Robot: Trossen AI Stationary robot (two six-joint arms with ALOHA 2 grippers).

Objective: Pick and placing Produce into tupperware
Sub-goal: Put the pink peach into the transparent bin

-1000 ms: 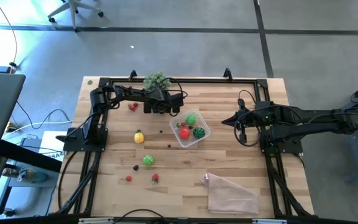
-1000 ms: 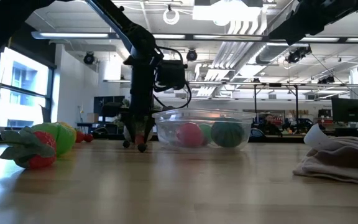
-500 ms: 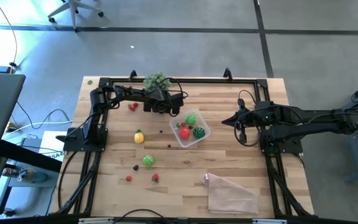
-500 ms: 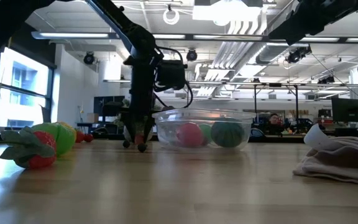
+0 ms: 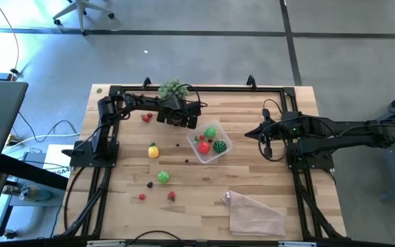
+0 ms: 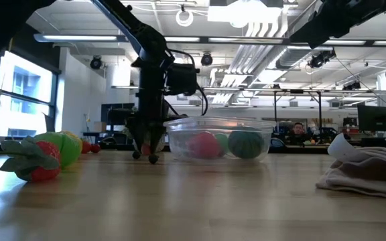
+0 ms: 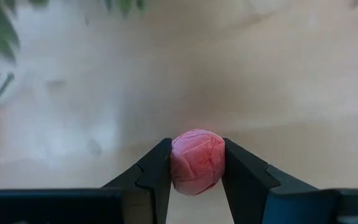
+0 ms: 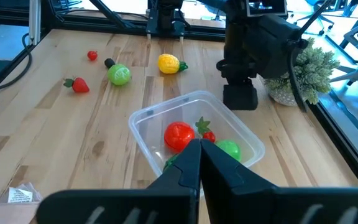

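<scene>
A small pink-red ball of produce (image 7: 196,162) sat clamped between the two fingers of the left gripper (image 7: 195,171), roughly round, so it showed no clear long axis. That gripper (image 5: 181,122) hung near the counter's far edge, just off the tupperware's far-left corner, its fingers pointing down at the counter (image 5: 266,171) with the tips close above the wood. The left arm reached from its base at the counter's left edge along the far side, bent at the elbow.

The tupperware (image 5: 210,141) stood near the counter's middle, turned at an angle to the edges. In it lay a red fruit (image 8: 178,135), a green fruit (image 8: 229,149) and a striped green melon ball (image 5: 219,145).

More produce lay loose on the counter: a yellow piece (image 5: 153,151), a green ball (image 5: 163,177), and small red pieces toward the near-left area. A leafy clump (image 5: 172,89) stood at the far edge, and a folded pinkish-beige cloth (image 5: 254,213) lay near the near-right corner.

The right gripper (image 5: 260,134) waited right of the tupperware, fingers pressed together, its arm stretched in from the right edge.
</scene>
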